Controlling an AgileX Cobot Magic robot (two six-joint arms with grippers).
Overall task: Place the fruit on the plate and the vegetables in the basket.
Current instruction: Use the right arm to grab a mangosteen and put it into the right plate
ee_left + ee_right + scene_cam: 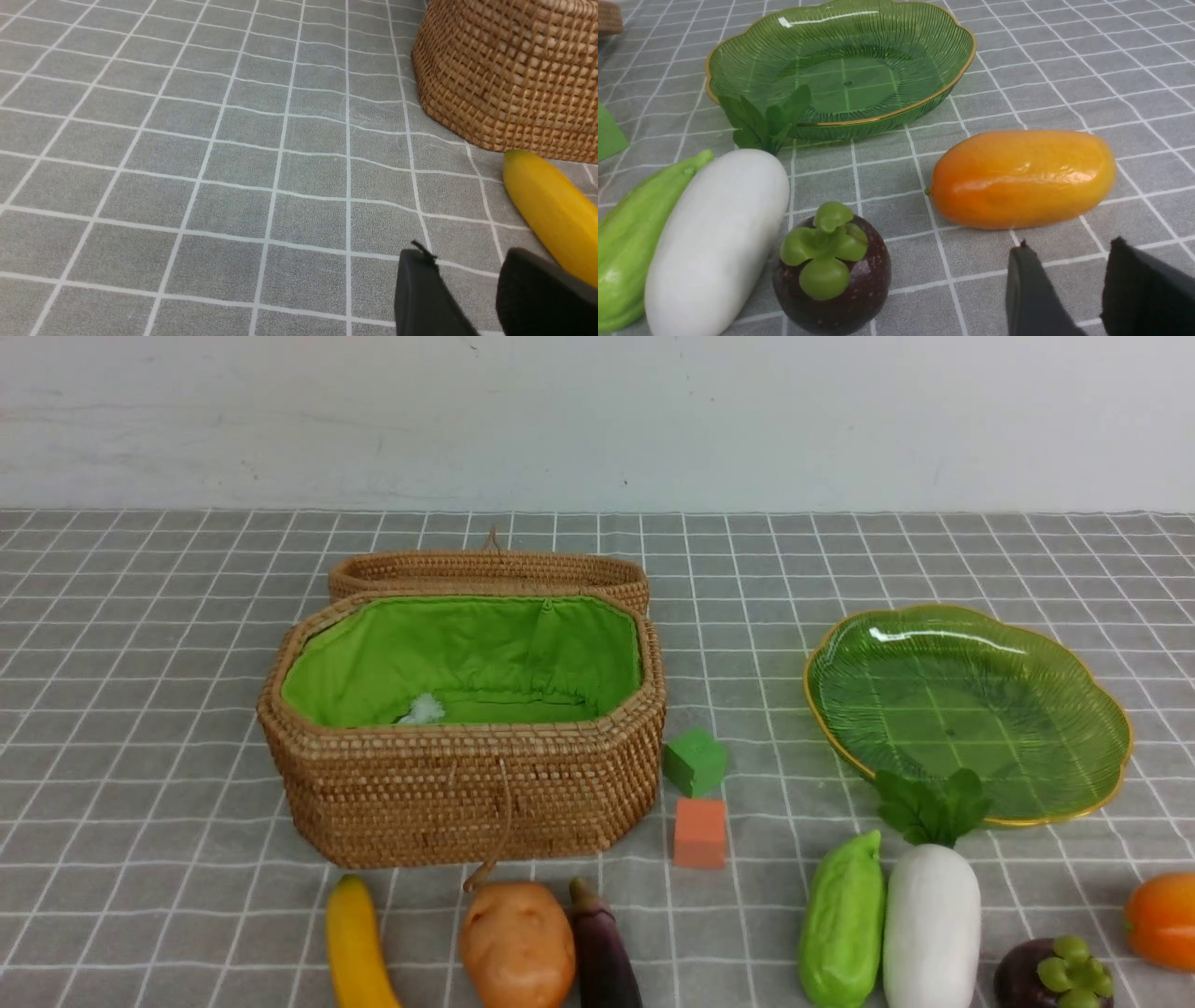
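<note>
The basket (467, 784) stands lid-open at centre left, and the green plate (1102, 728) lies bare at right. Along the near edge lie a banana (353, 943), potato (516, 945), eggplant (602, 952), gourd (843, 924), radish (932, 924), mangosteen (1050, 980) and mango (1162, 919). My left gripper (467, 254) is open over bare cloth, with the banana (551, 214) just beside one finger. My right gripper (1069, 245) is open and holds nothing, a little short of the mango (1022, 177). The mangosteen (833, 270) and radish (714, 242) lie off to its side. Neither gripper shows in the front view.
A small green cube (695, 761) and an orange cube (700, 833) sit between basket and plate. The basket's lid (485, 571) lies behind it, and a cord loop (495, 840) hangs down its front. A white scrap (422, 711) lies inside on the lining. A grey checked cloth (140, 709) covers the table.
</note>
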